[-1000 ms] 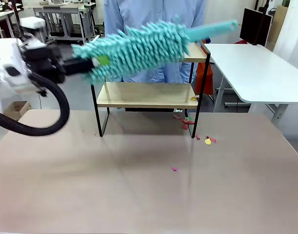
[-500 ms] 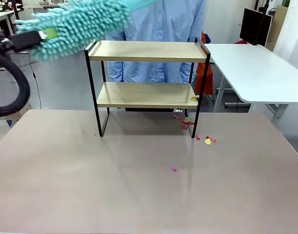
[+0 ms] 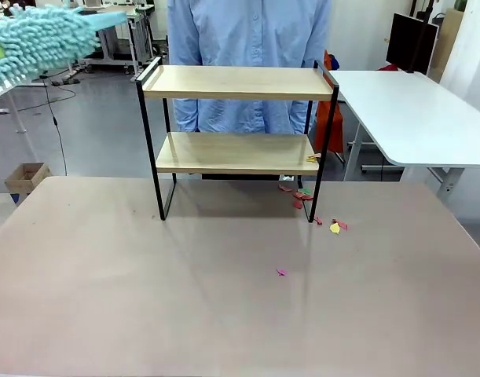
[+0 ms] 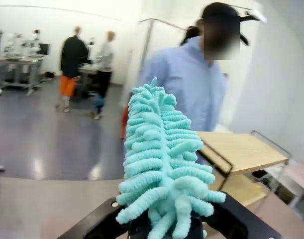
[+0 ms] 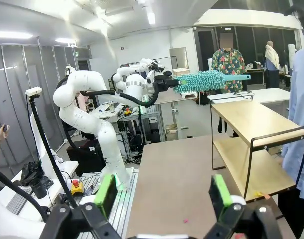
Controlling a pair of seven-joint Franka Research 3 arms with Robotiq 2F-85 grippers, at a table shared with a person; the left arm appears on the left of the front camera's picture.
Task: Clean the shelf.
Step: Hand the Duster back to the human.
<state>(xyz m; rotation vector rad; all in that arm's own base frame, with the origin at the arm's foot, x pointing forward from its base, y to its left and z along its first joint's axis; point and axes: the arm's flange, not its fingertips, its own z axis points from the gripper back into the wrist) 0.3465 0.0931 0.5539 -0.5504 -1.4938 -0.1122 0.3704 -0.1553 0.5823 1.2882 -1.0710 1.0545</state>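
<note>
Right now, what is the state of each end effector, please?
Left end effector: closed on the teal duster, raised left of the shelf.
Right end effector: open, holding nothing.

Prob. robotics lab: mounted arm (image 5: 87, 119), workbenches (image 3: 412, 118).

A: How's the light?
B: Bright and even from above; ceiling strip lights (image 5: 27, 36) show in the right wrist view, one glaring near the top edge. Under the shelf (image 3: 236, 82) a soft shadow falls on the tabletop (image 3: 224, 314).
A: Sharpness?
B: Front view crisp, though the teal duster (image 3: 35, 39) at the top left corner is a bit smeared. Left wrist view is soft throughout, background people hazy, floor glossy with reflections. Right wrist view bends straight lines at its edges.
</note>
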